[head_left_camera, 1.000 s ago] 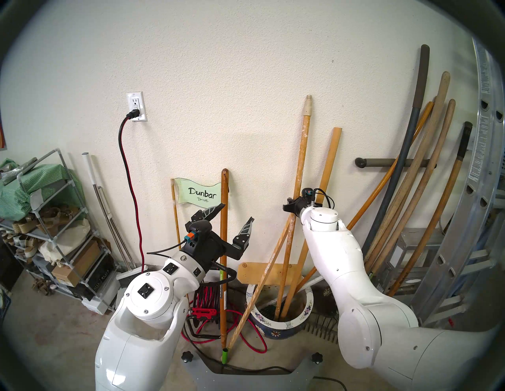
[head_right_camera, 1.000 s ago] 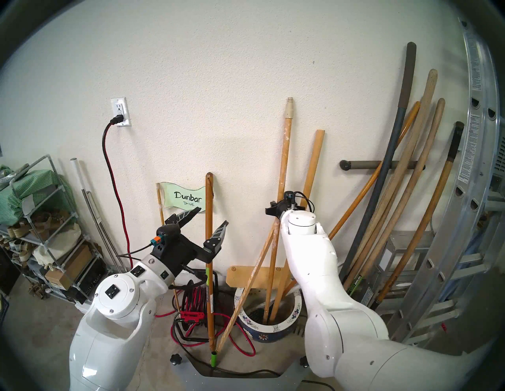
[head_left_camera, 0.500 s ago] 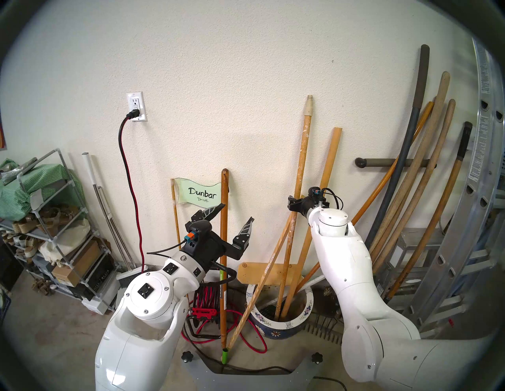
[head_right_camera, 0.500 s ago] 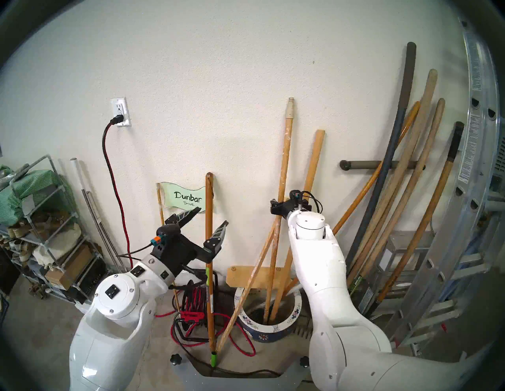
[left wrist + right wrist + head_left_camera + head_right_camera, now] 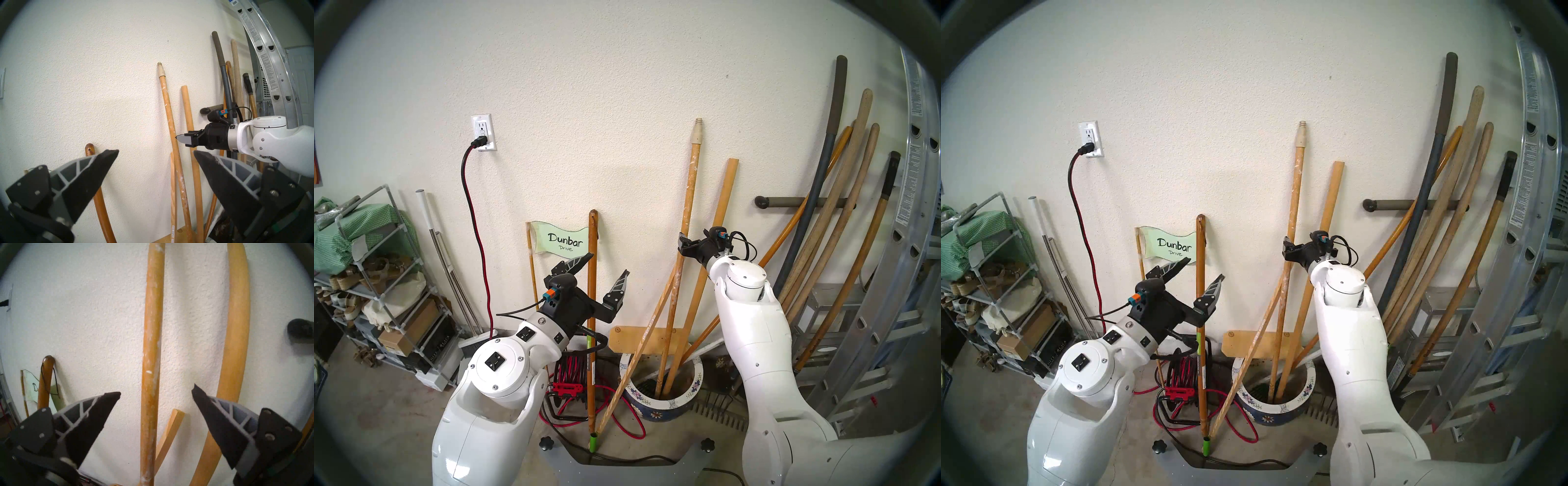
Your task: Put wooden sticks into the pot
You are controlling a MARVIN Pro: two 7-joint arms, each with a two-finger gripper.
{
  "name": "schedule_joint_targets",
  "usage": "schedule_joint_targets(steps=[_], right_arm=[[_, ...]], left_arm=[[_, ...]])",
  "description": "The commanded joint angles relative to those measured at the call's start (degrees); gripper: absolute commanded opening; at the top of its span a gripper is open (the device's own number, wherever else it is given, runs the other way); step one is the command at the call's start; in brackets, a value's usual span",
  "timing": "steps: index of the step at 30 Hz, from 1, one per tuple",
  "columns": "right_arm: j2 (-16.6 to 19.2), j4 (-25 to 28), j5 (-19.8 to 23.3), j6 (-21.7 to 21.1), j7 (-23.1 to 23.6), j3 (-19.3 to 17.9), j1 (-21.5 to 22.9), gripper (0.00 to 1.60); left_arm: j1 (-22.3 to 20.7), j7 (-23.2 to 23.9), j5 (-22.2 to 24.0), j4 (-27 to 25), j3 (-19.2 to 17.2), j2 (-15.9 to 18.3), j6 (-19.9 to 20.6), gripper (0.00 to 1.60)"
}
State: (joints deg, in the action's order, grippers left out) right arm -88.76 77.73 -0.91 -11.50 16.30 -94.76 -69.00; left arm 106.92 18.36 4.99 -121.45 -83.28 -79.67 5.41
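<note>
A rough cream garage wall (image 5: 619,85) backs everything, with bare concrete below.

Far to the left of both pincers stands one shoe rack (image 5: 378,271), and above it one wall socket (image 5: 482,132) feeds one black-and-red cord (image 5: 477,230). The left gripper (image 5: 599,271) hangs spread and empty, holding nothing. Just behind it leans one brown handle (image 5: 593,271), propped on the wall so it stays upright, and one little "Dunbar Drive" flag (image 5: 563,240) on a thin stick sits just behind its left finger.

To the right of that gripper, low on the floor, sits the pot (image 5: 656,405), one only. Two wooden sticks stand in it: the paint-flecked handle (image 5: 687,210) and, beside it on the right, the smooth dowel (image 5: 719,230). Their feet rest inside the pot and their tops lean on the wall, which I judge is what keeps them from tipping. One thin square strip (image 5: 639,356) crosses in front of the pot, its foot on the floor outside, so it looks not yet put in.

The right gripper (image 5: 156,395) is spread wide and empty; in the wrist view the flecked handle runs between its fingertips (image 5: 108,400) without touching either, the dowel just beyond the right one.

Further right, about six long tool handles (image 5: 843,220) lean in a bundle against one wall peg (image 5: 789,202), then one aluminium ladder (image 5: 911,237).
</note>
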Motion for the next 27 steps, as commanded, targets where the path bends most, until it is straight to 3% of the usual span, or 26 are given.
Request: schedule_joint_targets(steps=[1,15,27], right_arm=[[1.2,6.5,1.3,-0.6,3.8,-0.6,-6.4,1.6],[2.2,18.8,5.2,-1.1,9.9,-5.1,-16.0,1.6],[1.3,29.9,7.7,-5.5,15.3,-7.3,-24.7,1.6]], left_arm=[[0.0,0.0,0.0,0.0,0.0,0.0,0.0,1.6],[0.0,0.0,0.0,0.0,0.0,0.0,0.0,1.6],[0.0,0.0,0.0,0.0,0.0,0.0,0.0,1.6]])
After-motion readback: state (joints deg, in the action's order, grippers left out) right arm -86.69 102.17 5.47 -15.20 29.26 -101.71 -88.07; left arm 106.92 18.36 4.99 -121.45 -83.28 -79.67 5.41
